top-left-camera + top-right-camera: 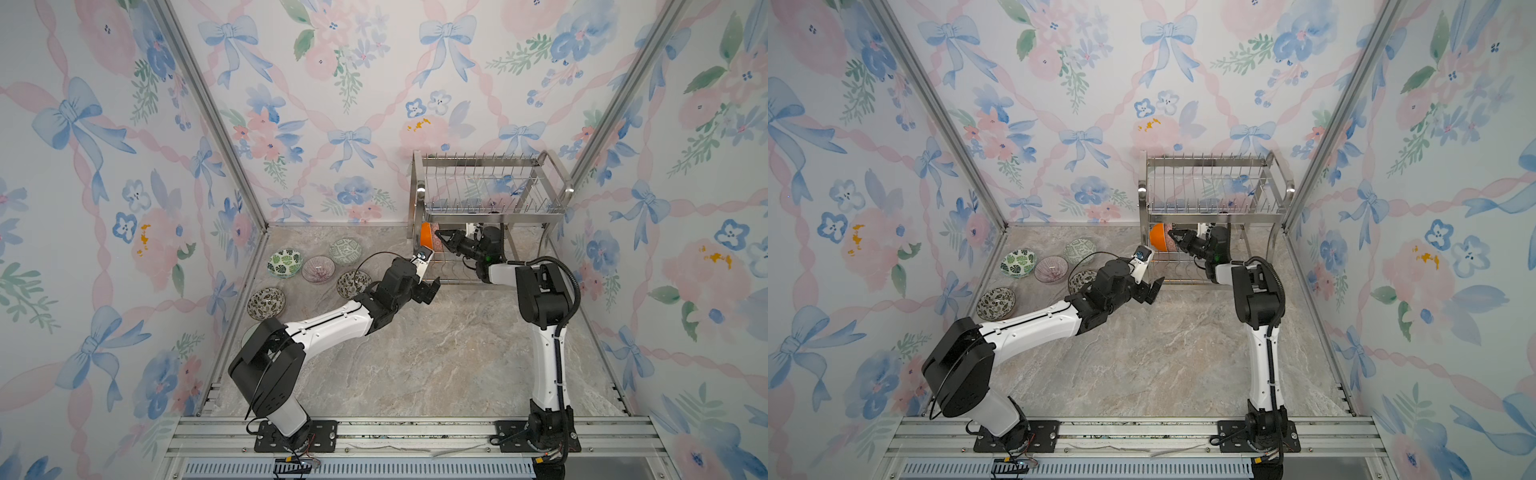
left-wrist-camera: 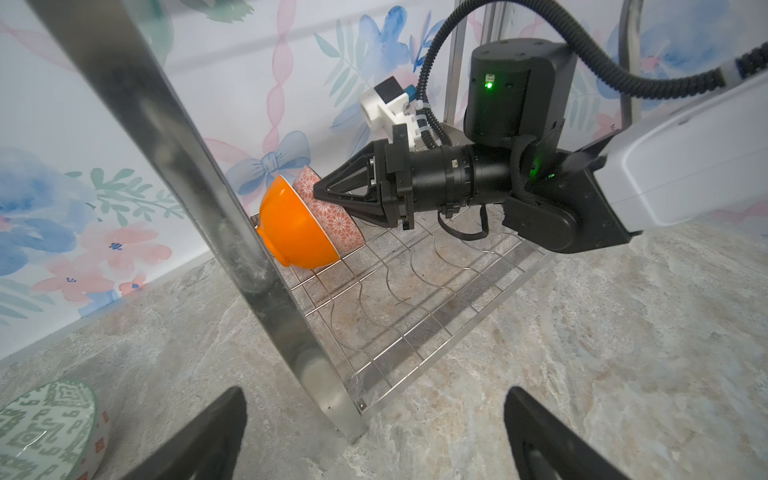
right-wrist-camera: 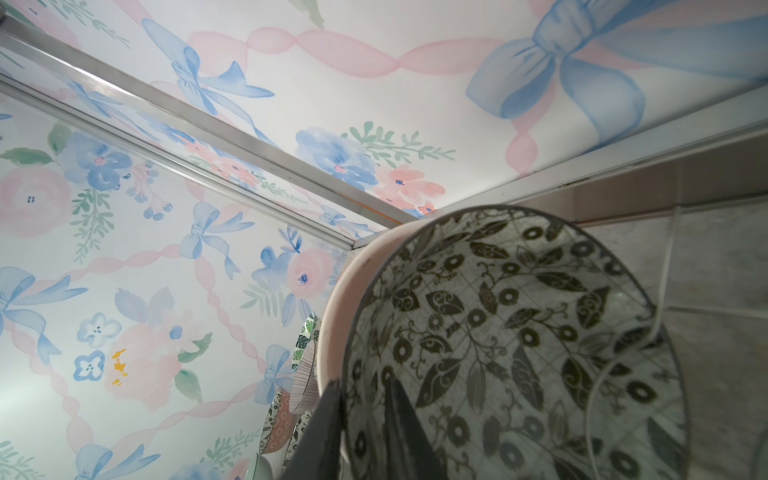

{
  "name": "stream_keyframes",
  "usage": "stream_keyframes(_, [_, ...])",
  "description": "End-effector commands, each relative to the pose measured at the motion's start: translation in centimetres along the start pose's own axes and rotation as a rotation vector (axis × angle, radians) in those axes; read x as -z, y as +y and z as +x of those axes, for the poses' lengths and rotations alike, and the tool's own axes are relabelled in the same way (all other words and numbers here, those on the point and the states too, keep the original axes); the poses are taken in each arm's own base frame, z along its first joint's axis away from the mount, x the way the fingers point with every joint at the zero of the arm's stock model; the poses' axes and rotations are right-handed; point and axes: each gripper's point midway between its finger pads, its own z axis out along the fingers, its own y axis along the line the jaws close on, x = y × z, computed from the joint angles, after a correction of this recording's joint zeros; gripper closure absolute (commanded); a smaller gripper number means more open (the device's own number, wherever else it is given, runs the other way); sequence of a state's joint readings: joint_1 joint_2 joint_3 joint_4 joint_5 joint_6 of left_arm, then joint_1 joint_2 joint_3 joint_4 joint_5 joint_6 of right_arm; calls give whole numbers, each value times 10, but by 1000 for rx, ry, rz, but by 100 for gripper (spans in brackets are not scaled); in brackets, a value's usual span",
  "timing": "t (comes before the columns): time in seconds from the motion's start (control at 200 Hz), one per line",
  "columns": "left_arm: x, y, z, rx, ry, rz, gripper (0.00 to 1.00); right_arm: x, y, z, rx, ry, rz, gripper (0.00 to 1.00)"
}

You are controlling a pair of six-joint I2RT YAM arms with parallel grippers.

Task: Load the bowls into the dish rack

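Right gripper [image 2: 316, 192] slightly parted astride pink bowl [image 2: 337, 220] rim; left gripper [image 2: 376, 392] spread wide.

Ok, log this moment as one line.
left gripper: open, empty, beside dish rack | right gripper: parted astride pink bowl rim, lower tier, beside orange bowl | other bowls: on table

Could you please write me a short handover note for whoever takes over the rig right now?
Left gripper: open, empty, by a front leg of the dish rack.
Right gripper: in the lower tier, jaws slightly apart astride the rim of the pink-patterned bowl.
Done: orange bowl and pink-patterned bowl stand on edge in the lower tier.
To do: green-leaf bowl, purple-lined bowl, green geometric bowl and two dark-leaf bowls sit on the table.
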State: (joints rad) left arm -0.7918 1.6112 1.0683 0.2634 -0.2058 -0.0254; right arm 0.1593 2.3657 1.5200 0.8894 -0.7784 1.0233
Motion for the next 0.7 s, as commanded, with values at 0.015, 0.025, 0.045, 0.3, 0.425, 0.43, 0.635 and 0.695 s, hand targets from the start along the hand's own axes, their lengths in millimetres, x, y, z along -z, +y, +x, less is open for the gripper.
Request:
stream_keyframes(0.015, [6,0,-14,-8,-25,-5,2,2,21,-1,41,5,-23,76])
stream_keyframes(0.025, [6,0,-13,-9,-23,-6,2,2,21,-2,40,4,-22,76])
stream_keyframes(0.045, [6,0,-13,-8,-24,-4,2,2,22,-2,42,5,-23,75])
stream_keyframes(0.3, [8,0,-15,-8,-27,-6,2,7,28,-1,50,1,-24,72])
stream_keyframes(0.425, [8,0,-16,-7,-30,-5,2,11,31,1,55,0,-25,70])
stream_keyframes(0.43, [8,0,-15,-7,-29,-6,2,11,32,1,55,0,-26,69])
stream_keyframes(0.635, [9,0,-16,-4,-27,-6,2,22,34,2,69,-23,-7,67])
stream_keyframes(0.695, [9,1,-16,-4,-27,-7,2,26,35,1,74,-34,2,66])
